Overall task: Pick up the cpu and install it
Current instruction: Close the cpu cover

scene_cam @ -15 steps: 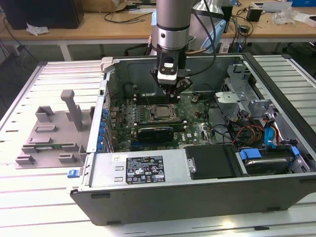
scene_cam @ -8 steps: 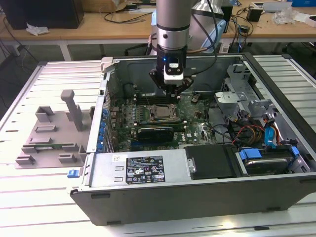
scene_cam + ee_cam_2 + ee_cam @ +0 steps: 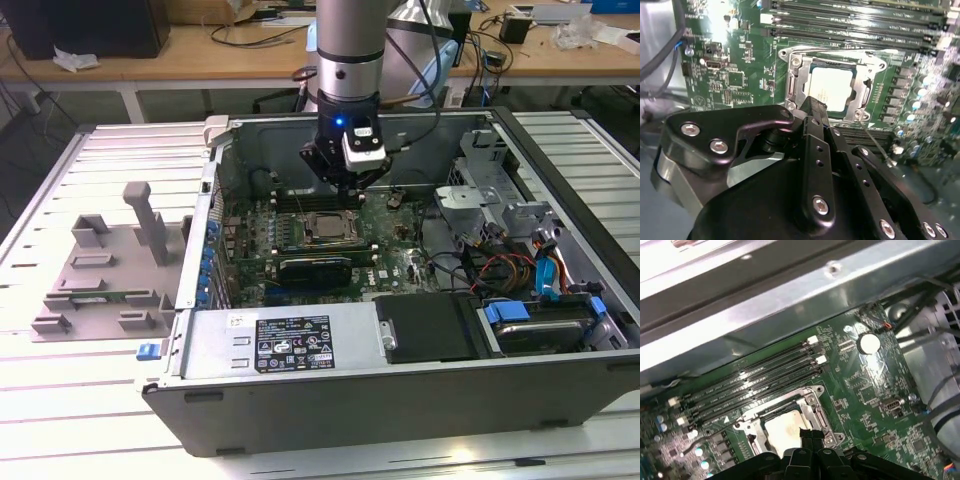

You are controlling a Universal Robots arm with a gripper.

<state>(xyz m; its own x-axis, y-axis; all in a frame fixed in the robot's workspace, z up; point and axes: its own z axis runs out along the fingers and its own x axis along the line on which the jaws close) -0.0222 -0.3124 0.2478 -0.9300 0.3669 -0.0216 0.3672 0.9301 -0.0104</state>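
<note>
Vertical arm (image 3: 345,40) holds closed fingers (image 3: 812,107) just over the seated cpu (image 3: 832,87).

Readable text: none.
On grey metal box (image 3: 220,345), 6 o'clock from green motherboard (image 3: 395,232): black-and-white sticker label (image 3: 293,343); faint print on pale silver square cpu (image 3: 829,89). All illegible.

Just beyond the black metal gripper (image 3: 812,106), the small square pale-silver metal cpu (image 3: 829,87) sits amid the green, circuit-patterned flat motherboard (image 3: 740,75).
</note>
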